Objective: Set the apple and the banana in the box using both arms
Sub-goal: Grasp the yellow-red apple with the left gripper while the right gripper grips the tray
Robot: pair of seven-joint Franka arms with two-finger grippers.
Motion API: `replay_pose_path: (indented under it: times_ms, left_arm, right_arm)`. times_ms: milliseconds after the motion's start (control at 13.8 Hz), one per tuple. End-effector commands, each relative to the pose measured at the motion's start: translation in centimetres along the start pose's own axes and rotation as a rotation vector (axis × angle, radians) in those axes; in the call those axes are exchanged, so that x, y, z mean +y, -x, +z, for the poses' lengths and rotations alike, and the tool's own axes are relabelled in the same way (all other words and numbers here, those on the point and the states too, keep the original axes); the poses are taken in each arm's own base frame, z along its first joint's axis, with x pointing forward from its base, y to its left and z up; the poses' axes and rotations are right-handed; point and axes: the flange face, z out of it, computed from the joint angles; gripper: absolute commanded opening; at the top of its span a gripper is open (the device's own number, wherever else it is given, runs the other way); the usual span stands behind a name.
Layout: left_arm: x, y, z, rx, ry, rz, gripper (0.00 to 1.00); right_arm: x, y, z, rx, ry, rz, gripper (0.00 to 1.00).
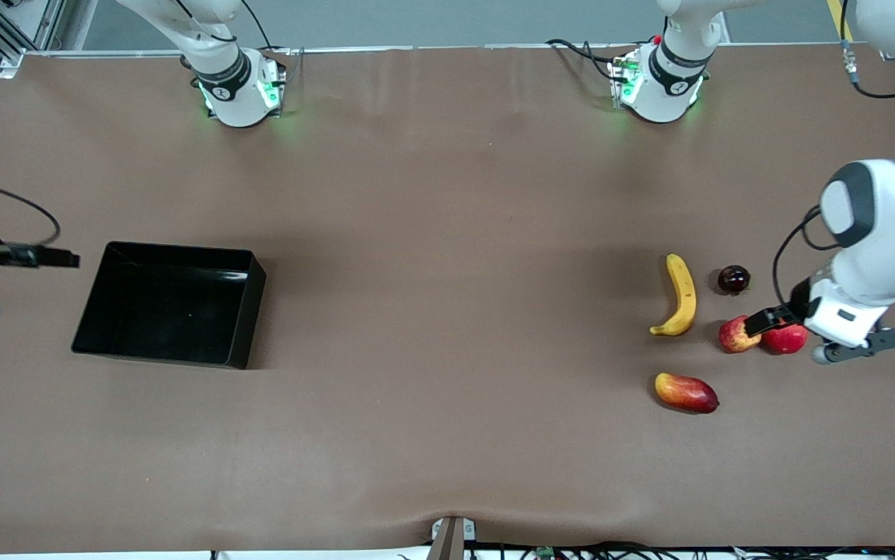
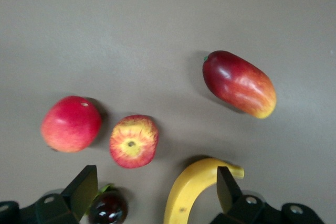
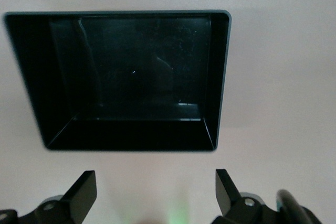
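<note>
The streaked red-and-yellow apple [image 1: 735,335] [image 2: 133,141] lies on the table toward the left arm's end. The yellow banana [image 1: 681,296] [image 2: 189,192] lies beside it, toward the table's middle. My left gripper [image 1: 764,320] [image 2: 155,187] hangs open over this cluster of fruit and holds nothing. The black box [image 1: 249,319] [image 3: 219,77] stands empty toward the right arm's end. My right gripper [image 1: 58,257] [image 3: 155,190] hovers open over the table beside the box, with nothing between its fingers.
A smooth red round fruit [image 1: 788,339] [image 2: 71,124] lies next to the apple. A small dark fruit [image 1: 733,278] [image 2: 107,209] lies farther from the front camera than the apple. A red-yellow mango [image 1: 686,393] [image 2: 239,83] lies nearer to it.
</note>
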Motion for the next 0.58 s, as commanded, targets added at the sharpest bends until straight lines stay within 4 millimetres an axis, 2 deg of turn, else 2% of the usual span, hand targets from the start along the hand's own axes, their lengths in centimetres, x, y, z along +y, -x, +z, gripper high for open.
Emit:
replay_pose_path:
  times_ms: [0, 145, 289, 434, 506]
  left_arm:
    - [-0.5, 1.3, 3.3, 0.003, -0.002, -0.078, 1.00]
    - [-0.8, 1.7, 6.0, -0.017, 0.000, -0.097, 1.00]
    - [-1.4, 1.8, 7.7, -0.014, -0.044, -0.057, 1.00]
    - [-2.9, 1.6, 9.1, -0.011, -0.076, -0.052, 1.00]
    - [-3.1, 1.6, 9.9, -0.014, -0.079, -0.047, 1.00]
  right_arm:
    - [2.4, -2.8, 3.9, 0.034, 0.060, -0.022, 1.00]
    - [3.8, -3.2, 6.1, 0.053, 0.112, -0.061, 1.00]
    - [6.3, -4.1, 8.9, 0.083, 0.109, -0.090, 1.00]
    - [7.6, -4.5, 13.0, 0.106, 0.095, -0.123, 1.00]
    - [8.2, -4.1, 14.7, 0.112, 0.090, -0.117, 0.91]
